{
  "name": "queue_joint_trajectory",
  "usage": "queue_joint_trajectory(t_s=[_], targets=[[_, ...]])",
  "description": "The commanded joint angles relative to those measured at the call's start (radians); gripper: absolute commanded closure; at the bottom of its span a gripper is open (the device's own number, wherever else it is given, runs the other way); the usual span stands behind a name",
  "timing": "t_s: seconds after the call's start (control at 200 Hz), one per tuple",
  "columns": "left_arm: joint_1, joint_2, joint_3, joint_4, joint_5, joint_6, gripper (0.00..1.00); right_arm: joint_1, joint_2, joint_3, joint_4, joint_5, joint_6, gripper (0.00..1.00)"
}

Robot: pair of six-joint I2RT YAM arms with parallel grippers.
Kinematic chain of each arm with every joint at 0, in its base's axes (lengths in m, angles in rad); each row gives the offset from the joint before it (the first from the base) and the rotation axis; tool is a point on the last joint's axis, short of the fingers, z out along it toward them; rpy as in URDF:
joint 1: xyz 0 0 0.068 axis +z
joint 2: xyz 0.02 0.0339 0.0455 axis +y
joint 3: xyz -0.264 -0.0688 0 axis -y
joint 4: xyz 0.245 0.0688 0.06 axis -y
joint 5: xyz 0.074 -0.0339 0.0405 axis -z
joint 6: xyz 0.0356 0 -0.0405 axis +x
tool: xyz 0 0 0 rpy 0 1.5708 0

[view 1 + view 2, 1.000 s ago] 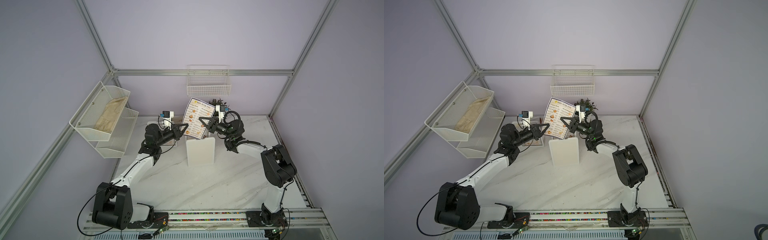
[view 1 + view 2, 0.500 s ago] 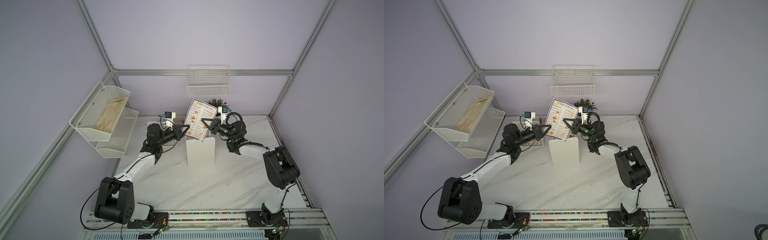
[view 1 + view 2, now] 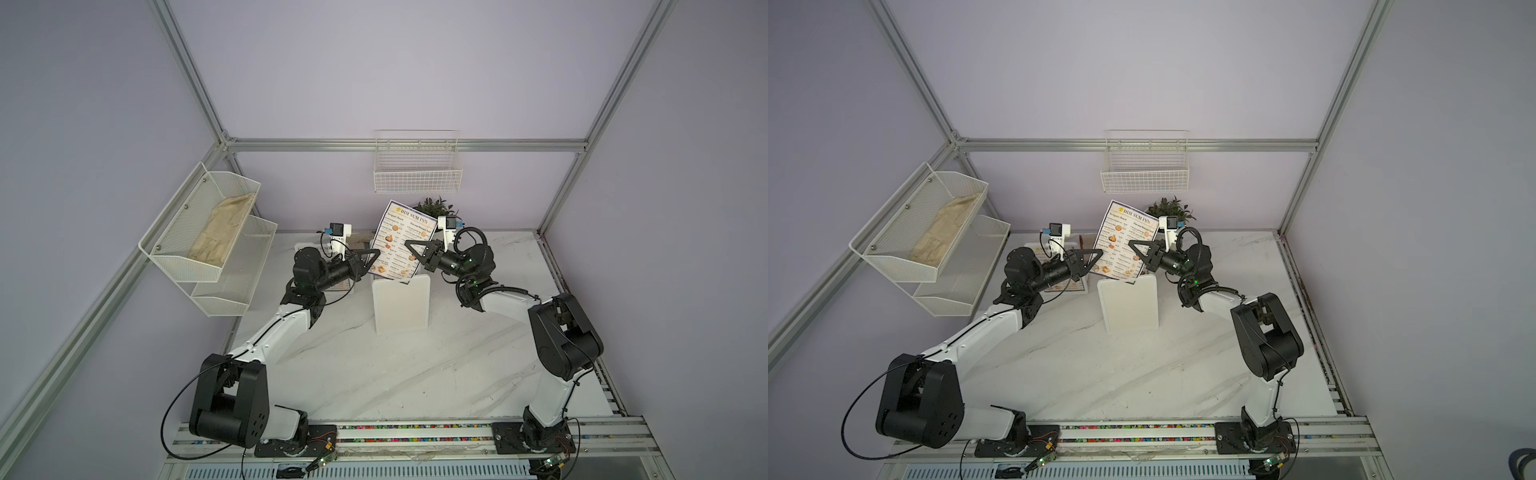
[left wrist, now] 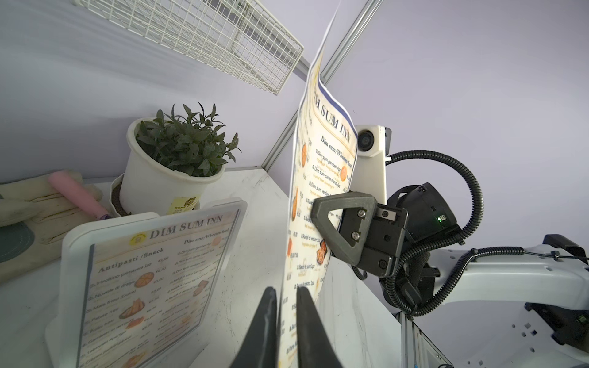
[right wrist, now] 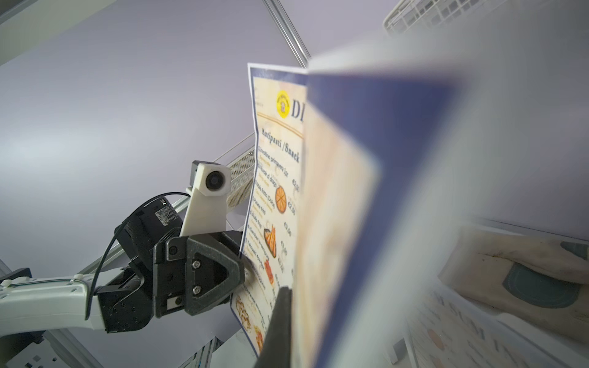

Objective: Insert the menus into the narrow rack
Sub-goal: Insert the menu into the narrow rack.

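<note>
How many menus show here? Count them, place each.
3. The held menu is in the right claw over the white rack; another menu lies on the table beneath the left arm, and one is in the rack. More may be hidden.

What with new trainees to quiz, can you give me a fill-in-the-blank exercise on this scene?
The right gripper is shut on a menu headed DIM SUM ___.
The tilted menu is poised at the top of the white ___.
Behind it stands a potted ___.
Missing: INN; rack; plant.
</note>
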Motion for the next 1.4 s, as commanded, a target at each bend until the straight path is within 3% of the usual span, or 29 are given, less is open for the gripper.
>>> queue_joint_trajectory(t_s=[0.0, 0.59, 0.88, 1.395], targets=[[0.008, -0.014, 0.056, 0.046, 0.013, -0.007, 0.83, -0.007, -0.047, -0.021, 0.016, -0.042, -0.029, 1.0], [0.008, -0.058, 0.015, 0.054, 0.021, 0.016, 0.67, -0.062, -0.053, -0.016, -0.037, -0.192, -0.099, 1.0], [0.008, -0.055, 0.018, 0.053, 0.039, 0.027, 0.65, -0.072, -0.104, 0.052, -0.325, -0.218, -0.311, 1.0], [0.007, -0.034, 0.027, 0.068, 0.079, 0.026, 0.63, -0.072, -0.107, 0.132, -0.487, -0.274, -0.426, 1.0]])
